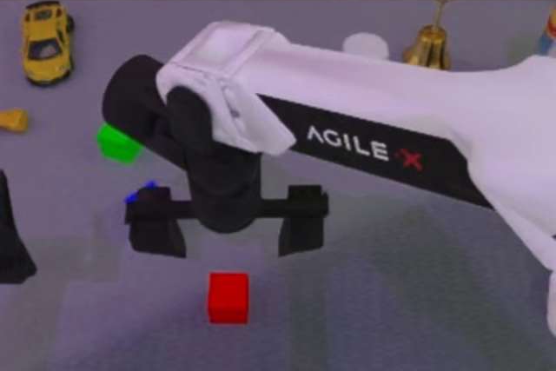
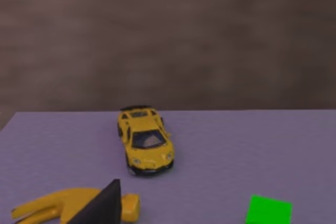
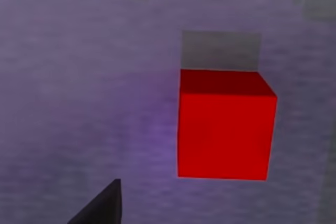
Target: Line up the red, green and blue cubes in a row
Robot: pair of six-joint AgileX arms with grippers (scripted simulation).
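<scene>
My right gripper point(image 1: 228, 221) hangs over the middle of the table with its black fingers spread wide and holding nothing. The small bright red cube point(image 1: 228, 297) sits just in front of it. The small green cube point(image 1: 116, 142) lies behind, near the left side. The blue cube point(image 1: 141, 192) peeks out by my left finger.

Soft even light; faint shadows fall on the table point(image 1: 391, 301).
</scene>
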